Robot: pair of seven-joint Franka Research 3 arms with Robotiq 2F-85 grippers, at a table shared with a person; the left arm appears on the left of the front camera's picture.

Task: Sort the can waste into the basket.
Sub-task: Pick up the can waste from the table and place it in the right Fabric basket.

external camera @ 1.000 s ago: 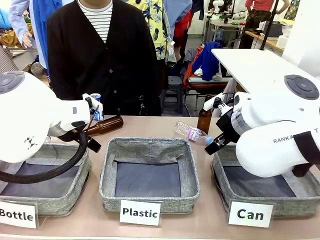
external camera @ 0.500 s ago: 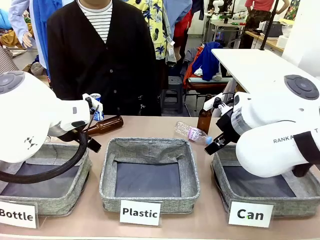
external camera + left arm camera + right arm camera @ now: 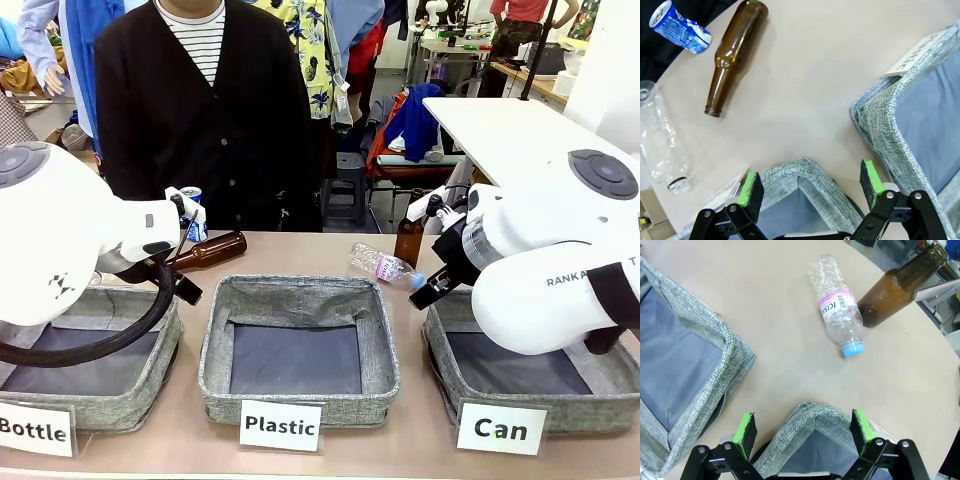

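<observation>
Green-padded left end effector [image 3: 810,176] and right end effector [image 3: 803,423] stay spread, empty; nothing has moved.

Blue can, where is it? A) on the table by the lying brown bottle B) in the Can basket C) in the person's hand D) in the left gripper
A: in the left wrist view the blue can sits on the table beside the lying brown bottle, clear of the open left gripper.

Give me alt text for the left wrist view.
The left claw hangs open and empty above the corner of a grey woven basket. Beyond it on the tan table are a brown glass bottle, a blue can and a clear plastic bottle.
</observation>
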